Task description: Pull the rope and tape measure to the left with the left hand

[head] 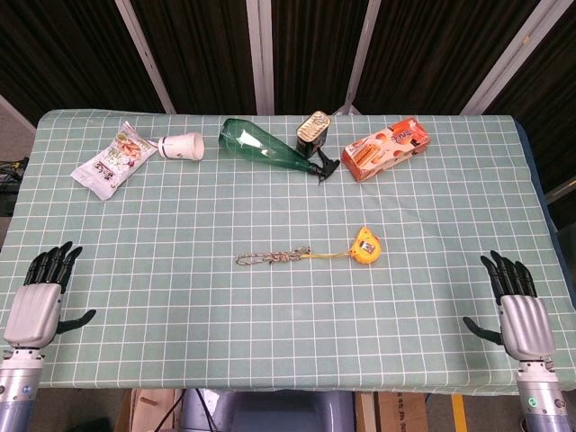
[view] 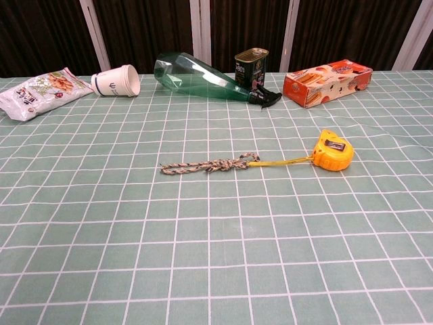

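Both forearms cut by head view bottom edge; can (view: pixel 251 67) label unreadable.

Bright, even overhead light in both views; shadows under things are short and soft. The green checked tablecloth (head: pixel 270 297) shows no glare. Focus is sharp throughout; the backdrop stays dark.

Left robot hand (head: pixel 40 297) and right robot hand (head: pixel 520 310), both empty, fingers spread

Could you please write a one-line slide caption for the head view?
Both hands, left and right, hover open above the table's near edge, the rope and yellow tape measure untouched.
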Tool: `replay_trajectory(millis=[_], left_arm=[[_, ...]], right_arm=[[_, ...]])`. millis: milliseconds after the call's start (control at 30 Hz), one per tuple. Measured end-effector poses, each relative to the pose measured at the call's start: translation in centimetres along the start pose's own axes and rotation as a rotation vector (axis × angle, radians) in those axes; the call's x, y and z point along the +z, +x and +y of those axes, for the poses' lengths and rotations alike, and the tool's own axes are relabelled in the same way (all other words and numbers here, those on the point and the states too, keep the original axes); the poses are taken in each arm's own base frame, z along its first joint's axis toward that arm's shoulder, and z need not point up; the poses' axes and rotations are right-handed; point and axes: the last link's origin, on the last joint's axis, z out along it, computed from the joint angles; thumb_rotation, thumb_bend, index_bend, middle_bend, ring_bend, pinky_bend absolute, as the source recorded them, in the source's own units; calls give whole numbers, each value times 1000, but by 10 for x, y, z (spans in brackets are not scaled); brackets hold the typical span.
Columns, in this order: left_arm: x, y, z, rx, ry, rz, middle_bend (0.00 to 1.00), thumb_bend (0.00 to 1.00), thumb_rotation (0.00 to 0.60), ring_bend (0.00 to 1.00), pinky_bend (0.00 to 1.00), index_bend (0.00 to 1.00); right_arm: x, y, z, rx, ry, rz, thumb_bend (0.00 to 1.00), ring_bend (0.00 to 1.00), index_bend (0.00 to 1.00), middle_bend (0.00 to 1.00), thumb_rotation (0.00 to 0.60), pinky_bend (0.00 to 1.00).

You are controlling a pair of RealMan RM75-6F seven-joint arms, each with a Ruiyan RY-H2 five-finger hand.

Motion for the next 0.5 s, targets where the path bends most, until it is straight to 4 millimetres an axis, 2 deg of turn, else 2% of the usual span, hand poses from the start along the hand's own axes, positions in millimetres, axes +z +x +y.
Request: replay_trajectory(millis=[500], left_arm=[[2, 0, -2, 7, 13, -10, 0, 0, 600, 0, 0, 0]], right_arm=[[1, -2, -3, 10, 3, -10, 169, 0, 0, 0, 600, 0]])
